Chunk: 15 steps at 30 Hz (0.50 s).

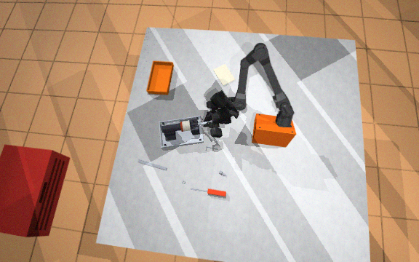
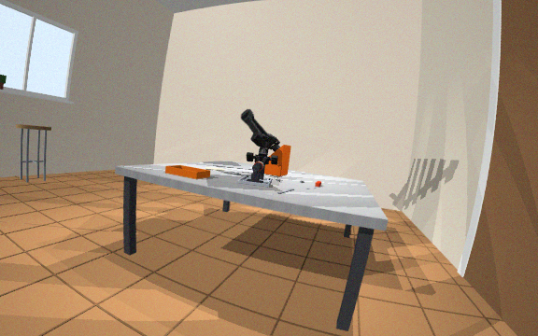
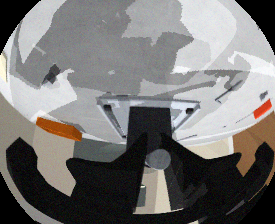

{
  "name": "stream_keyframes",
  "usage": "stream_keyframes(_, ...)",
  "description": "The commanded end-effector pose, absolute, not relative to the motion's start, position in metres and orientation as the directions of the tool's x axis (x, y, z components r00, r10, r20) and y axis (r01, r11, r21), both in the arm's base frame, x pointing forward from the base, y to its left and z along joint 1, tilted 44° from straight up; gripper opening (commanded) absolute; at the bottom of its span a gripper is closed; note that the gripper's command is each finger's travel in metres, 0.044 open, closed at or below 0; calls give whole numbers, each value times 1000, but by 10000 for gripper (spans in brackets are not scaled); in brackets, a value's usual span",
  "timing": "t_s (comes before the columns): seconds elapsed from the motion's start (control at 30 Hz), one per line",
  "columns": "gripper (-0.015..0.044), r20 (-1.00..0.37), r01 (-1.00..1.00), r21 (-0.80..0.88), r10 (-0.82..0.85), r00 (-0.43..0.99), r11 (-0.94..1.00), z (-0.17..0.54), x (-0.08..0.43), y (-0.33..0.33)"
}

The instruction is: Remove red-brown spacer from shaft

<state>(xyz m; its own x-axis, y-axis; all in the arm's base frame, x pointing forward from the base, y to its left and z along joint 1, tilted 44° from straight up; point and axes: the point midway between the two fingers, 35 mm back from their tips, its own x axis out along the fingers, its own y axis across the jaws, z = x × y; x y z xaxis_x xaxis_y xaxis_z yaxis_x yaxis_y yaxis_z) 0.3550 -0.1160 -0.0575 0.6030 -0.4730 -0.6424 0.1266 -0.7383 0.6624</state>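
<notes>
The big dark housing block [image 1: 170, 129] stands on a light grey tray-like base [image 1: 181, 145] [image 3: 111, 119]. The red-brown spacer [image 1: 181, 126] sits against the block's right end, in line with the cream spacers [image 1: 185, 126]; single cream spacers cannot be told apart. A dark support [image 1: 196, 125] stands to their right and also shows in the wrist view [image 3: 149, 120]. The pale shaft [image 1: 204, 124] sticks out from that support toward my gripper. My gripper [image 1: 206, 123] [image 3: 153, 136] is shut on the shaft at its outer end. The shaft inside the spacers and block is hidden.
An orange bin [image 1: 160, 78] [image 2: 188, 172] [image 3: 59, 129] and a cream pad [image 1: 224, 75] lie behind. A grey bar [image 1: 152, 164], a small ring [image 1: 183, 182], a small metal part [image 1: 222, 173] and a red-handled screwdriver [image 1: 217, 193] lie in front. The orange arm base [image 1: 272, 135] stands right.
</notes>
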Motion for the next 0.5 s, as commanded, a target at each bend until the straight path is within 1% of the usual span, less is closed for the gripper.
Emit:
stream_keyframes(0.0,0,-642,129,665,-475,603,-735,-57,354,-116)
stream_keyframes(0.47,0,-642,129,665,-475,602,-735,-57,353,-116)
